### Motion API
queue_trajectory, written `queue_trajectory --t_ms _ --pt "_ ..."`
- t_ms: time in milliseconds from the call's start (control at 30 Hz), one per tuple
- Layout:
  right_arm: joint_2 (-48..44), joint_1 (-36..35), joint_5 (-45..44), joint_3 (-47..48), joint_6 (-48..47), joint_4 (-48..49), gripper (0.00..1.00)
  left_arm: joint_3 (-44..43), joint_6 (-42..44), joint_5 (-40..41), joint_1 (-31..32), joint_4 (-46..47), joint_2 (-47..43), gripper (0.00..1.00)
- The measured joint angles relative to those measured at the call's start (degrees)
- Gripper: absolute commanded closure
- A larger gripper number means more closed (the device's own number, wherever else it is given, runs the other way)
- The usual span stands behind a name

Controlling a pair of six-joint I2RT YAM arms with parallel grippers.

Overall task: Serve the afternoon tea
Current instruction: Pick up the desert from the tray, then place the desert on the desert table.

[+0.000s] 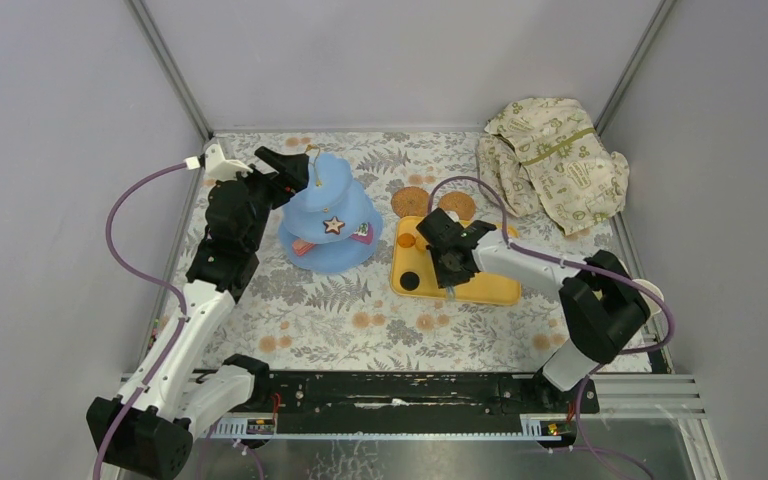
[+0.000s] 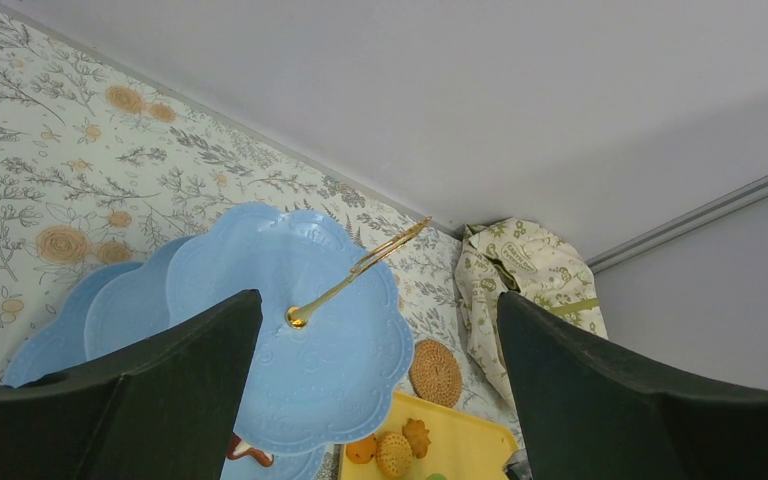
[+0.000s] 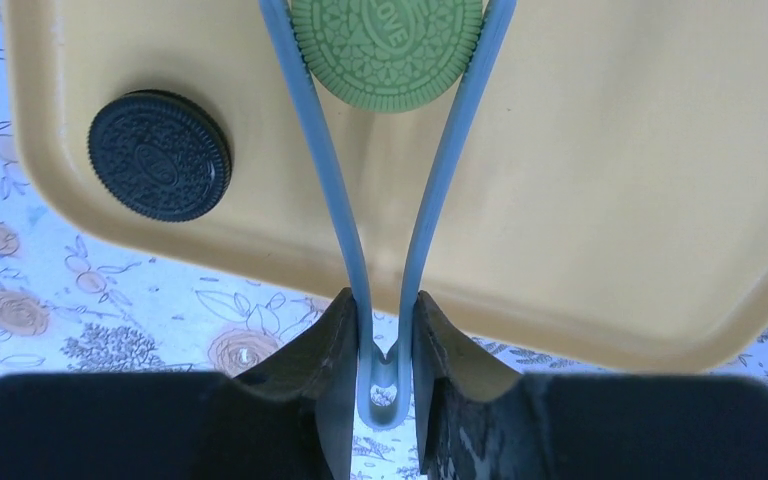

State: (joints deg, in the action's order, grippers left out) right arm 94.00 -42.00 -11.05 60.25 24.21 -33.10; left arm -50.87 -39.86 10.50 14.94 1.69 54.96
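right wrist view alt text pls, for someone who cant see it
The right arm's fingers squeeze pale blue tongs whose tips pinch a round green biscuit, a yellow tray beneath. A black sandwich biscuit lies on the tray to the left; flowered table cover shows below.
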Motion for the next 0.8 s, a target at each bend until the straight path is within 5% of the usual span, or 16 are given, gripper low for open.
queue_trajectory --t_ms 267,500,800 --pt "-5.05 0.0 0.17 0.92 0.0 -4.07 0.94 -0.28 0.74 0.07 0.0 -0.52 -0.17 0.05" --pt "-4.92 -0.09 0.96 10.82 -0.26 -7.41 0.94 -1.97 1.2 0.46 0.0 -1.75 -0.48 0.05" --pt "7.06 -1.18 3.26 29.55 -0.85 -8.33 0.93 -3.67 1.46 0.44 0.0 -2.91 -0.72 0.05"
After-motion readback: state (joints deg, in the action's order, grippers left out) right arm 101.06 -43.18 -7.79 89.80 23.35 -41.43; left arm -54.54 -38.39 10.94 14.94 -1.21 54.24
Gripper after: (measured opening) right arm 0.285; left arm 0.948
